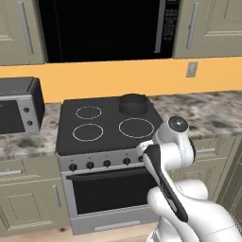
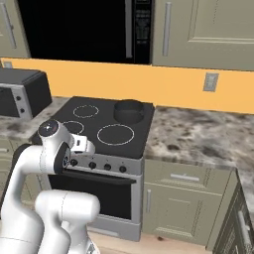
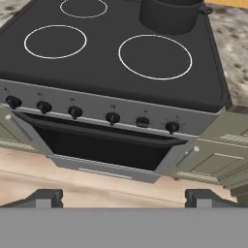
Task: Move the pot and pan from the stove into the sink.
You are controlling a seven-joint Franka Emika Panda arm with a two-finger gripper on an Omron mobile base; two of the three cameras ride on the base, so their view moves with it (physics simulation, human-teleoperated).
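The stove (image 1: 108,134) (image 2: 96,124) (image 3: 101,63) is a black glass cooktop with four white rings above a silver front with black knobs. On its back right ring stands the pot (image 1: 133,104) (image 2: 129,111) (image 3: 169,14), squat, dark and upright. My gripper (image 3: 123,198) is open with nothing between its fingertips. It hovers in front of the stove's knob panel, well short of the pot, looking down over the cooktop. The pan and the sink are out of view.
A grey toaster oven (image 1: 19,106) (image 2: 22,92) sits on the counter left of the stove. Marbled countertop (image 1: 208,113) (image 2: 198,139) runs to the right. A dark microwave (image 1: 104,28) hangs above the cooktop. The oven door (image 3: 101,145) sits below the knobs.
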